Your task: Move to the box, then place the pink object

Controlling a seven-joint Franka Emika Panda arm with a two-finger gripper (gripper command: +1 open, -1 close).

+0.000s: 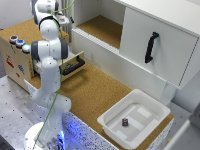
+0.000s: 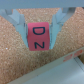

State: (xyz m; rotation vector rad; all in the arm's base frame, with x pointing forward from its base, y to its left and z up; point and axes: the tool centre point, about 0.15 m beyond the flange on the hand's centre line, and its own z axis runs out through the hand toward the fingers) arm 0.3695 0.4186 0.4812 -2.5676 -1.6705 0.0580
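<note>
While the arm (image 1: 49,55) stands folded at the exterior view's left, rising from its base on the metal floor and reaching over the cork-topped wooden drawer unit (image 1: 22,47), the wrist view gives the only clear sight of the gripper (image 2: 38,36). Its two pale fingers (image 2: 20,22) stand one on each side of the pink object (image 2: 38,36), a block marked with dark letters, and both press against its side faces, so the gripper is clenched on the block. The block sits directly between the fingertips, above a cork surface (image 2: 20,62), with a white edge (image 2: 65,62) crossing one corner of that view. In the exterior view the gripper itself is hidden behind the arm's upper links, and the block cannot be made out there. The white box (image 1: 135,117) lies well apart, at the near right of the cork counter (image 1: 92,92); a small dark block (image 1: 125,122) stands inside it. A white cabinet with a black handle (image 1: 151,47) occupies the far right.
</note>
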